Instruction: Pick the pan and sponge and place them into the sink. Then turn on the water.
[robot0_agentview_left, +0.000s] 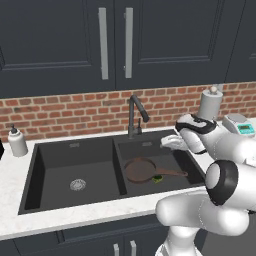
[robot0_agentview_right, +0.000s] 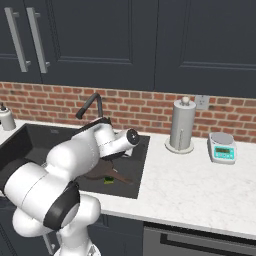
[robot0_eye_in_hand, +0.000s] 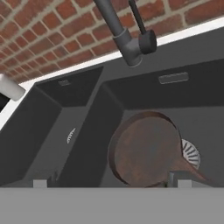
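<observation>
We see the claw (robot0_agentview_left: 167, 143) hanging above the right basin of the sink (robot0_agentview_left: 30, 190), close to its back wall and off to the right of the faucet (robot0_agentview_left: 136, 114). How wide its tips stand we cannot tell: in the left base view the hand is a pale blur, and in the hand view just the two small tips show at the bottom edge, with nothing visible between them.

Below the claw and a little toward the front lies the pan (robot0_agentview_left: 140, 170), flat on the floor of the right basin, its short handle (robot0_agentview_left: 172, 173) pointing to the right. In the hand view the pan (robot0_eye_in_hand: 146, 151) partly covers the round silver drain (robot0_eye_in_hand: 190, 154) of that basin. The sponge (robot0_agentview_left: 158, 178) lies just in front of the handle, touching or nearly touching the rim of the pan; we cannot tell which.

Left of the claw, past the centre divider (robot0_agentview_left: 120, 170), the other basin holds only its own drain (robot0_agentview_left: 77, 184). Further left on the white table (robot0_agentview_left: 10, 220) stands a soap bottle (robot0_agentview_left: 17, 141). To the right of the claw stand a paper towel roll (robot0_agentview_left: 211, 104) and a small kitchen scale (robot0_agentview_left: 239, 124), both near the brick wall (robot0_agentview_left: 60, 112).
</observation>
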